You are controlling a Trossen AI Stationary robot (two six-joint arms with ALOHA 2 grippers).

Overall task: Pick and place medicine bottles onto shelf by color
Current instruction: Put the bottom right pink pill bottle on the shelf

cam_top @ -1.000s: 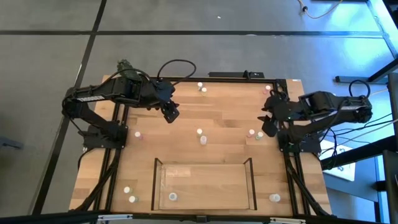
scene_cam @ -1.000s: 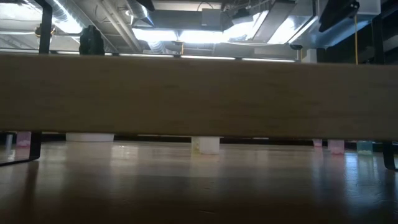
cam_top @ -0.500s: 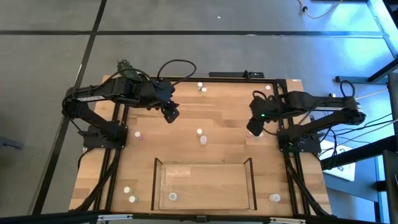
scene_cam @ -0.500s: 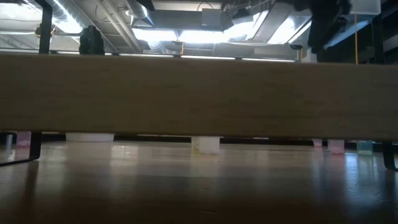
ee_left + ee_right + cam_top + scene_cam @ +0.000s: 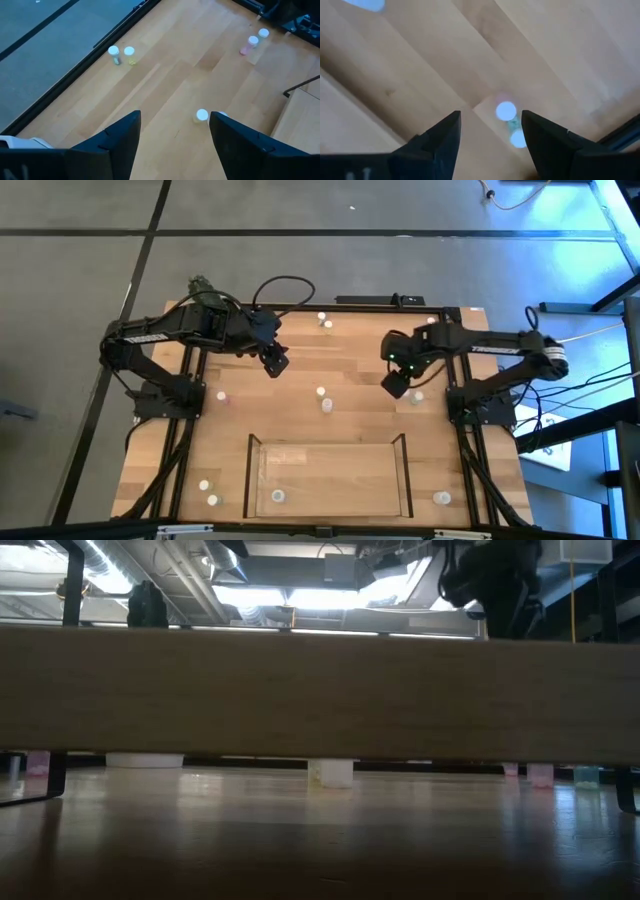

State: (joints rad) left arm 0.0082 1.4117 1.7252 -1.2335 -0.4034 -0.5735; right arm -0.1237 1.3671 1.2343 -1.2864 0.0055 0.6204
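Over the pale, plank-grained wooden table (image 5: 340,420), the right gripper (image 5: 397,384) hangs with its dark fingers spread and empty; two tiny round, pale-capped medicine bottles (image 5: 506,111) stand just beyond its fingertips, near the table's right edge. At the near edge, the shelf (image 5: 402,470), a raised wooden board on thin black legs, holds one bottle. Toward the far left, the left gripper (image 5: 275,364) waits, also spread and empty. No writing is legible.

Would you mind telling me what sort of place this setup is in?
Probably a robotics lab or workshop: a black-framed wooden table on a grey floor, exposed ceiling ducts with strip lights, and loose cables beside the right arm.
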